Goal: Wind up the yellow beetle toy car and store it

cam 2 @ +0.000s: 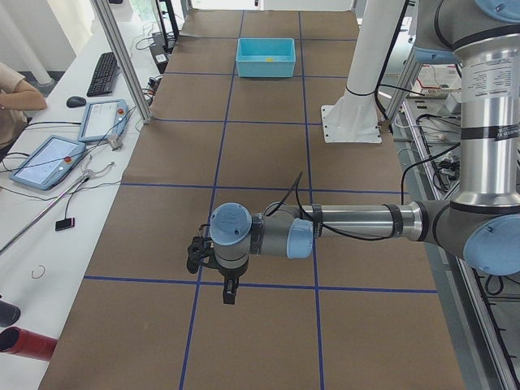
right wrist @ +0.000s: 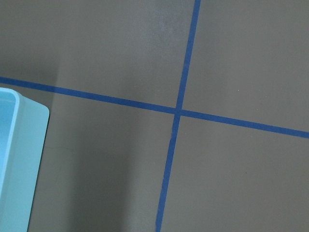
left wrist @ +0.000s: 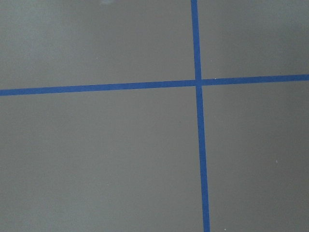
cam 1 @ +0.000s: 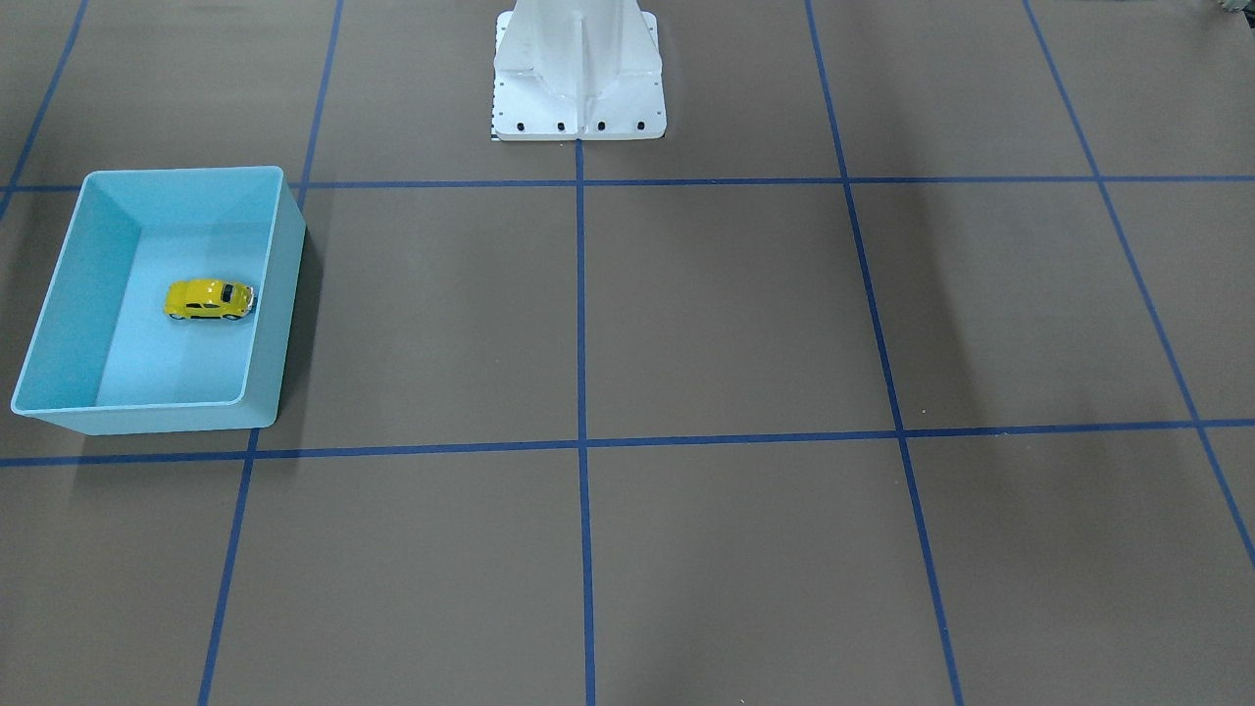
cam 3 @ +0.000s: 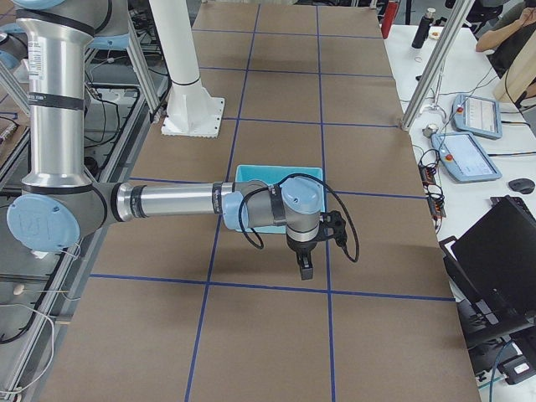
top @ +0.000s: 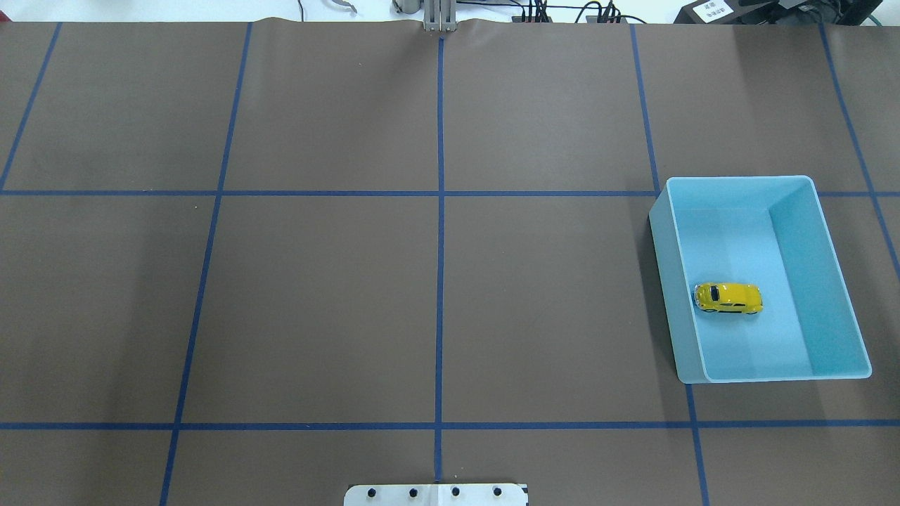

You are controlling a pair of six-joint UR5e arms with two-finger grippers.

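Yellow beetle toy car (top: 728,298) lay loose, held by neither gripper. I couldn't tell whether my left gripper (cam 2: 230,291) or right gripper (cam 3: 305,268) was spread or pressed together; both hung above the table (top: 316,302). It sat inside the blue bin (top: 823,281).

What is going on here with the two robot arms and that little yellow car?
Nothing is being handled right now. The tiny glossy yellow beetle toy car sits inside the light blue plastic bin, on the robot's right side of the brown table. Both arms hover over bare table, the left gripper far from the bin and the right gripper just beside it. Neither touches the car. Whether the grippers are open or shut cannot be told.
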